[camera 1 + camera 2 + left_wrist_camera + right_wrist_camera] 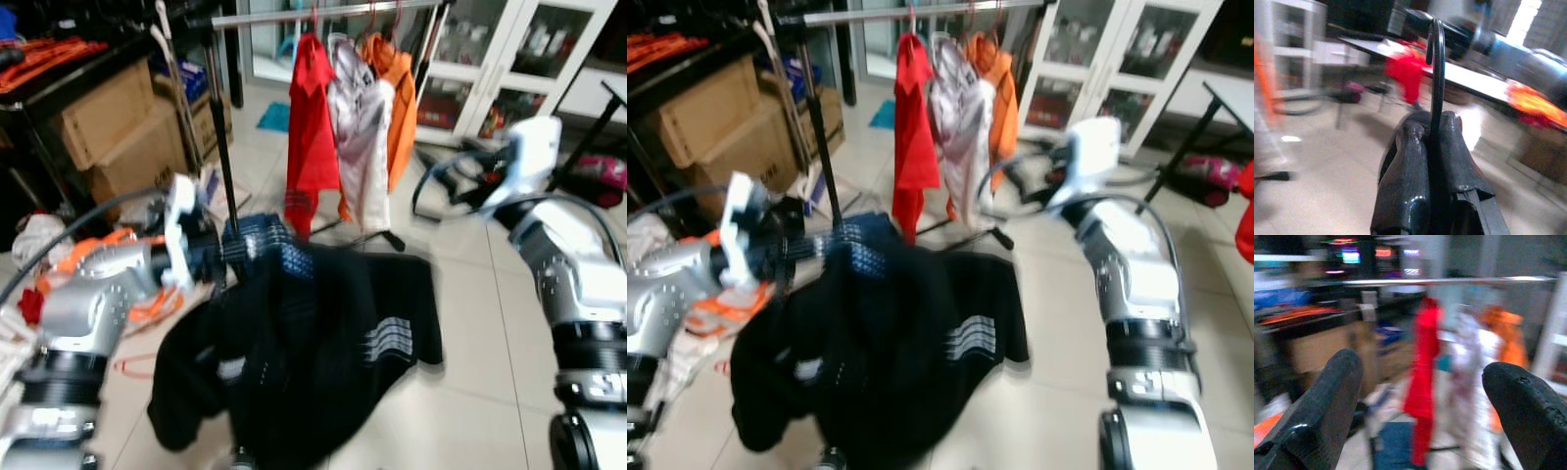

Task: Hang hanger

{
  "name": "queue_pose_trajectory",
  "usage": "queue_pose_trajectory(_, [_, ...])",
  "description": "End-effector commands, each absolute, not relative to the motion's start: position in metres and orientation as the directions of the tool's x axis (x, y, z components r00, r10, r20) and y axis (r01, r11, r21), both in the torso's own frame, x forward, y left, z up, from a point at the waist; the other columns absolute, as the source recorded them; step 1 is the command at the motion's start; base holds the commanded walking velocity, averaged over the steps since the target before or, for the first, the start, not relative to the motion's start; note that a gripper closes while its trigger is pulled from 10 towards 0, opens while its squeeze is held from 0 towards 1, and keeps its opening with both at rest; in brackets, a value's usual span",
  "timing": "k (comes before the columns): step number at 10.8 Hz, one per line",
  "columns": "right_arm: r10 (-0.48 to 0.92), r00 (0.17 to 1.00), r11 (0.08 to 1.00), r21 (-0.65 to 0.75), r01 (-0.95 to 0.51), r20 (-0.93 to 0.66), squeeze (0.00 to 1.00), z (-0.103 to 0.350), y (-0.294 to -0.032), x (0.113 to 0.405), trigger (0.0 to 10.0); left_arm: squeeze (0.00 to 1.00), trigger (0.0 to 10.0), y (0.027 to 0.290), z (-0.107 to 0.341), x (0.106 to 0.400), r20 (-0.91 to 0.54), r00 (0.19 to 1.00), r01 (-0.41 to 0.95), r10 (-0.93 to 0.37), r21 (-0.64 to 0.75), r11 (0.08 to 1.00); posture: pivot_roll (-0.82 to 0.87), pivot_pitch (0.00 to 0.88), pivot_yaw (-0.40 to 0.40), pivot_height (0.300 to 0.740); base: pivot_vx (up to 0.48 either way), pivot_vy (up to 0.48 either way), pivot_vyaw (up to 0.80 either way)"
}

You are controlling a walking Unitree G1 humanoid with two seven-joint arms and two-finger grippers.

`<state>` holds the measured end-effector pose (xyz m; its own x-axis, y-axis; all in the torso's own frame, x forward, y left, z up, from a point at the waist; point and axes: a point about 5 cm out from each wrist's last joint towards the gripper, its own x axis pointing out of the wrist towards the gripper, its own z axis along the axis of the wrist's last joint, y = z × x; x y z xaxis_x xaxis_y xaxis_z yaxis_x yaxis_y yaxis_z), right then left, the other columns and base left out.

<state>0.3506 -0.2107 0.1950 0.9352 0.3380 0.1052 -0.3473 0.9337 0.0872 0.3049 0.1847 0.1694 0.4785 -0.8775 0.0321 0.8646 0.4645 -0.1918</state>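
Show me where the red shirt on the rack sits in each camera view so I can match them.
Left eye: red shirt hangs upper centre, leftmost on the rack.
Right eye: upper centre-left.
Left wrist: cannot tell.
Right wrist: centre, between the open right hand's fingers.
Shared landmark: the silver rail above it.

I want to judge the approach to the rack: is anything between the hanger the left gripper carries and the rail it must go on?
Nothing visible blocks it. The left gripper is shut on the hanger, its black garment hanging over open floor. The rail lies ahead, bare to the left of the red shirt.
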Motion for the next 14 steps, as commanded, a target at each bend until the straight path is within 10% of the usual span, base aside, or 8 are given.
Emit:
queue_pose_trajectory(1, [0.237,0.969,0.966,0.090,-0.242,0.063,0.00,0.178,-0.217,0.348,10.0,0.00,0.0,0.191,0.175,0.314,0.076,0.631,0.770,-0.772,-0.180,0.612,-0.05,0.000,-0.041,0.740,0.000,0.000,0.00])
queue_pose_trajectory(3, [0.084,0.996,0.993,0.082,-0.083,-0.003,0.00,0.148,-0.216,0.348,10.0,0.00,0.0,0.191,0.180,0.329,0.138,0.854,0.521,-0.502,-0.211,0.827,-0.03,0.000,-0.043,0.740,0.000,0.000,0.00])
queue_pose_trajectory(7, [-0.007,0.999,0.999,0.044,0.009,-0.049,0.00,0.117,-0.196,0.344,10.0,0.00,0.0,0.158,0.149,0.325,-0.027,0.992,0.124,-0.125,-0.012,0.992,0.00,0.000,-0.021,0.740,0.000,0.000,0.00])
queue_pose_trajectory(8, [-0.010,0.999,1.000,0.028,0.012,-0.051,0.00,0.114,-0.192,0.344,10.0,0.00,10.0,0.153,0.147,0.327,-0.033,0.993,0.113,-0.111,0.063,0.992,0.00,0.000,-0.013,0.740,0.000,0.000,0.00])
queue_pose_trajectory(14, [0.081,0.995,0.997,0.020,-0.080,-0.057,0.00,0.101,-0.155,0.343,10.0,0.00,10.0,0.147,0.151,0.344,0.025,0.994,0.100,-0.102,0.050,0.994,0.01,0.000,-0.027,0.740,0.240,0.000,0.00])
